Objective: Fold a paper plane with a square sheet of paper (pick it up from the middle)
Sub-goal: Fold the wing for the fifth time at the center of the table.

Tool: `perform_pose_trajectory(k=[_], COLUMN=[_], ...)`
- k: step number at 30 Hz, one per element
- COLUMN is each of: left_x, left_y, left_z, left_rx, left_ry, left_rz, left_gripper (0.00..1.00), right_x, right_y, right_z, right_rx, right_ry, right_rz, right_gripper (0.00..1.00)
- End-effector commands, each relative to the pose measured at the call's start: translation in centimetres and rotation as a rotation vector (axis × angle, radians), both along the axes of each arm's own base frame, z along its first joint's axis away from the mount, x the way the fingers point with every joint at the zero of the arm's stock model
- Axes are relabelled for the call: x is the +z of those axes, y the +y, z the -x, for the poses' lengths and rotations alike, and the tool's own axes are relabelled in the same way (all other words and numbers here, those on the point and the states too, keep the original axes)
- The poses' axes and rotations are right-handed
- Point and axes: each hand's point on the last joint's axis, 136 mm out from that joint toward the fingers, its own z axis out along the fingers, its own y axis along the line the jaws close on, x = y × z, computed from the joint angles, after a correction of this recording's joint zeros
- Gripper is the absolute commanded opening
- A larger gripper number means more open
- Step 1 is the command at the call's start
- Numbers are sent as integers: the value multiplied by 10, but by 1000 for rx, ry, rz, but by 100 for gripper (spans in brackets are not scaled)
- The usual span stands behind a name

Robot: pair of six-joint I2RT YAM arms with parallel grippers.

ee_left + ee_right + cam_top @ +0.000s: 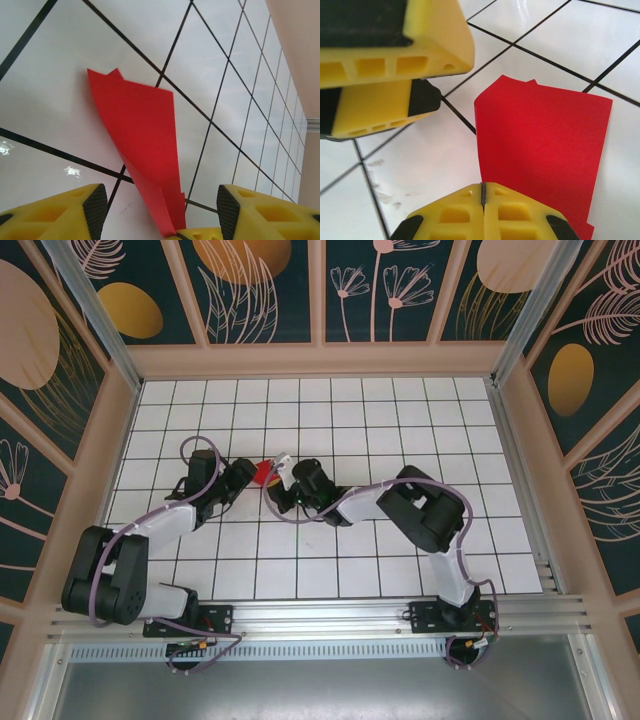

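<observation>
The red paper (265, 473) is a folded, creased strip standing up off the white tiles at the table's middle, between both grippers. In the left wrist view the paper (140, 130) rises tall and narrow with layered edges at its lower end. My left gripper (161, 201) is open, its pads wide apart on either side of the strip without touching it. My right gripper (482, 192) is shut, and the paper (540, 140) runs out from its tips; its yellow tip (200, 234) pinches the strip's lower end. The left gripper's fingers (395, 45) hang close by, upper left.
The white grid table (400, 420) stretches free behind and to both sides of the arms. Wooden walls (320, 360) enclose it on three sides. A metal rail (330, 615) with the arm bases runs along the near edge.
</observation>
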Motion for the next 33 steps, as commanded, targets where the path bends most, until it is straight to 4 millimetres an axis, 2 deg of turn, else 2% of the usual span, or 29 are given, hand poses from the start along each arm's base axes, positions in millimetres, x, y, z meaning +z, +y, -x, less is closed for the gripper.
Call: perform_pose_trajectory(k=[1,8,13,22,33], left_x=[3,12,12,3,-12], left_y=[5,-2,-11,-31,-55], left_z=[2,6,7,5,-4], left_rx=[1,-59,-112,-189,-249], left_ry=[-37,-104,-127,-130,-120], left_rz=[-21,-6,9,11,2], left_gripper=[62,64,59,46,40], right_x=[26,25,18,15,0], right_y=[0,-17,-29,-45,-71], right_z=[8,-4,-11,-19,-32], right_rx=[27,-30,-88,-151,-311], right_ry=[137,327,428,547,624], right_rz=[-135,-245,-295,-360,-385], right_gripper=[0,0,0,0,0])
